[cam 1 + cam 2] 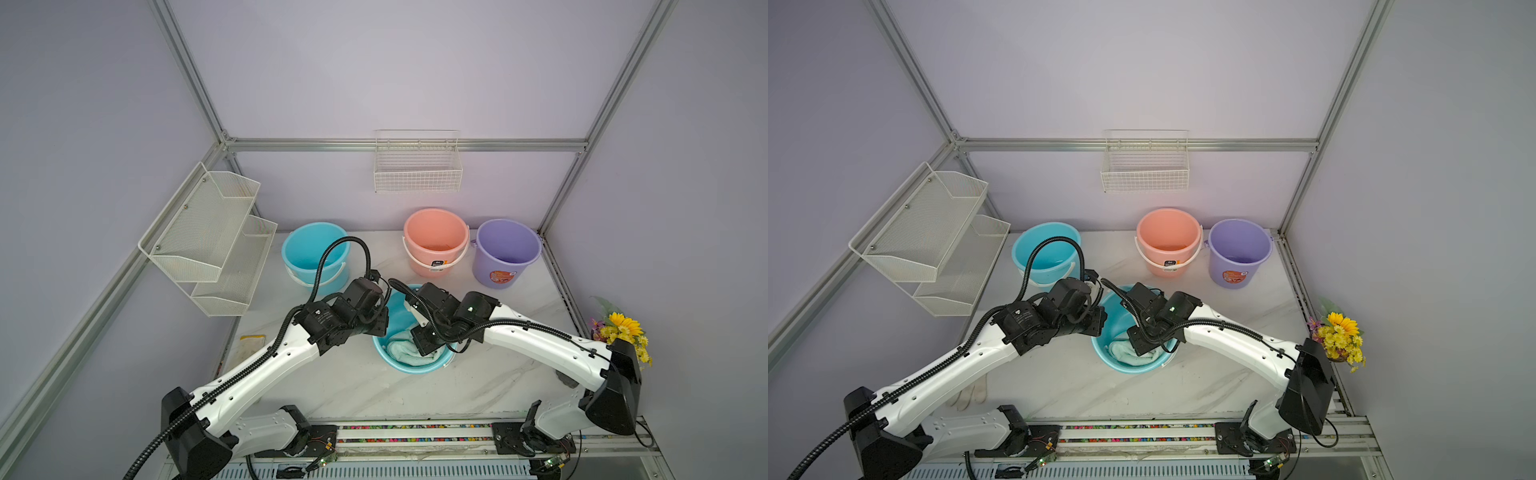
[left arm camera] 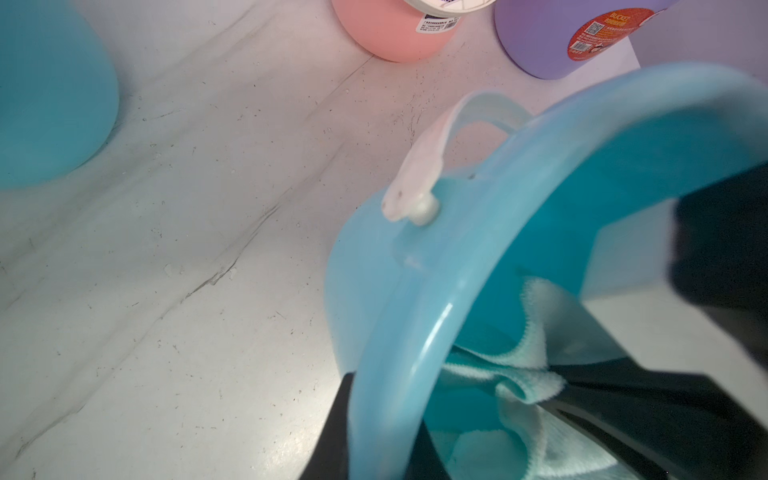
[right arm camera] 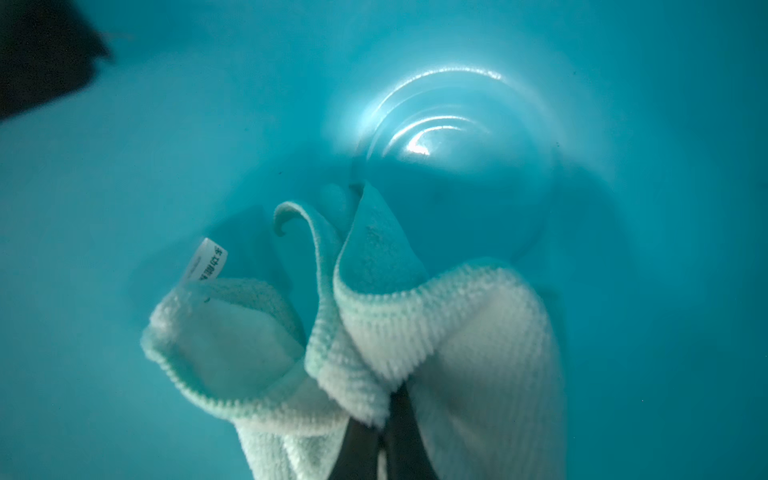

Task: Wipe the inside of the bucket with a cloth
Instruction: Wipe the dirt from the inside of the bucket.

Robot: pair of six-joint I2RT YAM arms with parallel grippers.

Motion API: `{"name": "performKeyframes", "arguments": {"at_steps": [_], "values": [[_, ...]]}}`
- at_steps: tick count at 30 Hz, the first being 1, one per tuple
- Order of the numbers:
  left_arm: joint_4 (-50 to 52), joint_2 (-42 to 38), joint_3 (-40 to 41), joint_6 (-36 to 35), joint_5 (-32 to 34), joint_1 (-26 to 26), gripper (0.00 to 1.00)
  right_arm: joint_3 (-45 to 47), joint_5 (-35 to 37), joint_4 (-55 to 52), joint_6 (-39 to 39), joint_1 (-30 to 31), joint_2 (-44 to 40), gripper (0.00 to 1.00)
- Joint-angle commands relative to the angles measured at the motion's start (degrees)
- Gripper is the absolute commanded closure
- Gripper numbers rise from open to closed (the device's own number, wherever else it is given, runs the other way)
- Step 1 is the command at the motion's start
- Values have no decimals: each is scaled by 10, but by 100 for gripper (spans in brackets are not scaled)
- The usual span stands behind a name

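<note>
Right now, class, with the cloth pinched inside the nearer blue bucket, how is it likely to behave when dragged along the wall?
Probably floppy: the cloth folds and droops around the right claw pinching it. Likely light: a thin edge curls up unsupported. Its fluffy pile may catch on the glossy bucket wall and bunch.

Light-blue bucket (image 1: 409, 369), pale mint cloth (image 1: 402, 350) bunched up inside

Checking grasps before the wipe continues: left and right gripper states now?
Left gripper: closed on the bucket rim.
Right gripper: closed on the cloth.
</note>
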State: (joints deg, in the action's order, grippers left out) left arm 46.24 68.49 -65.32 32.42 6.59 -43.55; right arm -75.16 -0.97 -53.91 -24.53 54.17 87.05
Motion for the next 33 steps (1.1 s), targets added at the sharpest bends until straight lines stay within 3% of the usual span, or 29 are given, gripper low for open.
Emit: {"name": "performKeyframes", "arguments": {"at_steps": [1,13,17,26,33], "values": [[-47,-24,-7,22,0,4,100,38,18,79,-51,3,9,100],[-52,-28,-4,24,-8,4,100,115,97,226,-98,4,71,100],[-53,-27,-4,19,-8,5,100,101,108,190,-110,3,75,100],[-61,-23,6,19,-1,8,100,-2,69,1,-103,4,27,100],[-65,-20,7,22,-6,8,100,-80,-2,-73,-114,3,-16,100]]}}
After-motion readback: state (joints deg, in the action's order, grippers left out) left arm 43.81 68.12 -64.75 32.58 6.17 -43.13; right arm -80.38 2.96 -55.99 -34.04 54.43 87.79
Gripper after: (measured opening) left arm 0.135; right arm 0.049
